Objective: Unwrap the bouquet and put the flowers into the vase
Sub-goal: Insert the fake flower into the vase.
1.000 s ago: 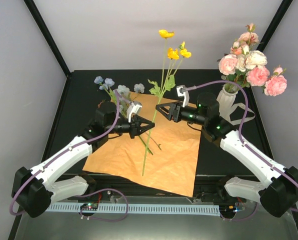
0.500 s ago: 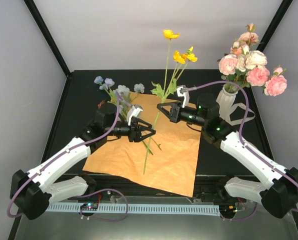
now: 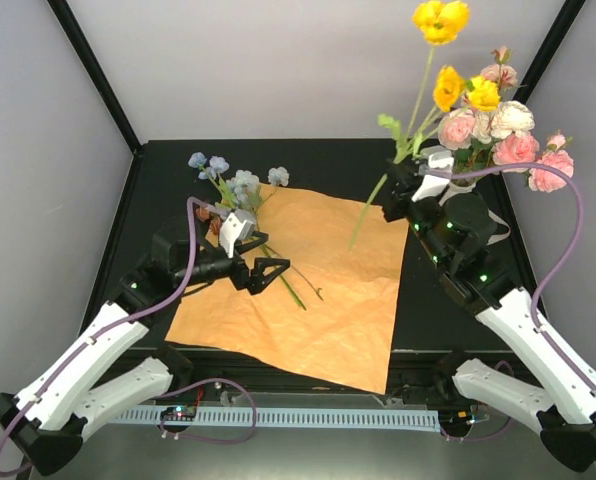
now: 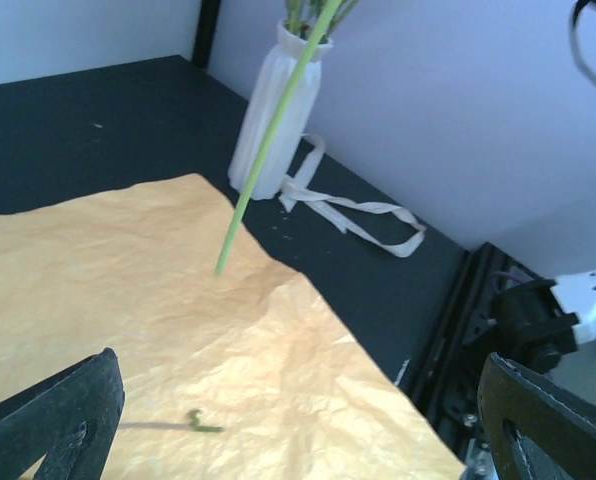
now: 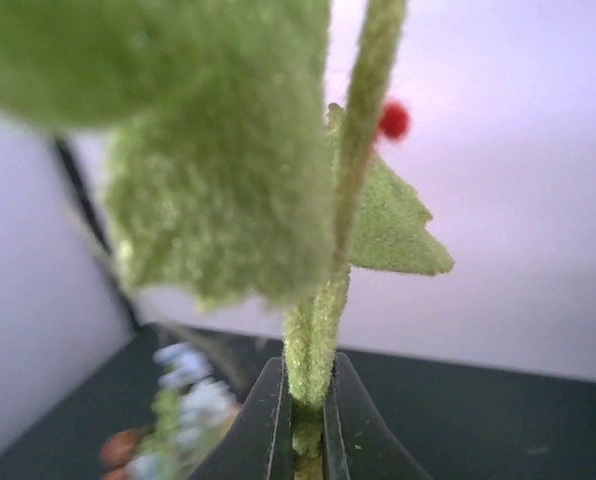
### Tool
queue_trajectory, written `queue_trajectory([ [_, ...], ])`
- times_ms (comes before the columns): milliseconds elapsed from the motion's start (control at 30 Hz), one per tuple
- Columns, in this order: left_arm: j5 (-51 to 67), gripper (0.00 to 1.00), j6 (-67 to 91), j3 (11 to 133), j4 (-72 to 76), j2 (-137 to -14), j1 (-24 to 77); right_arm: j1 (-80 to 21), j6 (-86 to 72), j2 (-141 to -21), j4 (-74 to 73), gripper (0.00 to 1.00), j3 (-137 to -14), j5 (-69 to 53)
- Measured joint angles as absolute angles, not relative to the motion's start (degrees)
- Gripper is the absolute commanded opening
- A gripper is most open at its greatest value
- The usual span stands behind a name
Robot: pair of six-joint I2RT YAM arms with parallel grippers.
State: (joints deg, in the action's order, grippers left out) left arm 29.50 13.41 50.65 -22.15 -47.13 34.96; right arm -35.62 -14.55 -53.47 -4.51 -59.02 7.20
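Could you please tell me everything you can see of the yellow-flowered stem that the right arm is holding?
The yellow-flowered stem looks artificial: three bright yellow blooms on one long thin green stalk with fuzzy green leaves. The right gripper has its fingers shut on the stalk just below the leaves. It is raised and tilted, blooms high beside the pink flowers in the vase, lower end hanging free above the orange paper. Only the fingers visibly touch it.

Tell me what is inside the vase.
Pink and cream blooms rise from the vase. Its white wall hides everything below the rim. The yellow flower, held by the right gripper, is outside it.
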Motion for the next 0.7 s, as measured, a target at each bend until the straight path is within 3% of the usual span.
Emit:
queue_trajectory([
  [333, 20.95, 0.99, 8.73, 46.0, -24.53, -43.64, 34.96, -35.16, 5.8, -54.96, -3.36, 0.01, -67.35, 34.3],
  [700, 18.15, 0.99, 6.83, 43.99, -25.26, -41.58, 34.96, -30.65, 16.73, -58.67, -1.02, 0.01, -77.67, 43.38],
])
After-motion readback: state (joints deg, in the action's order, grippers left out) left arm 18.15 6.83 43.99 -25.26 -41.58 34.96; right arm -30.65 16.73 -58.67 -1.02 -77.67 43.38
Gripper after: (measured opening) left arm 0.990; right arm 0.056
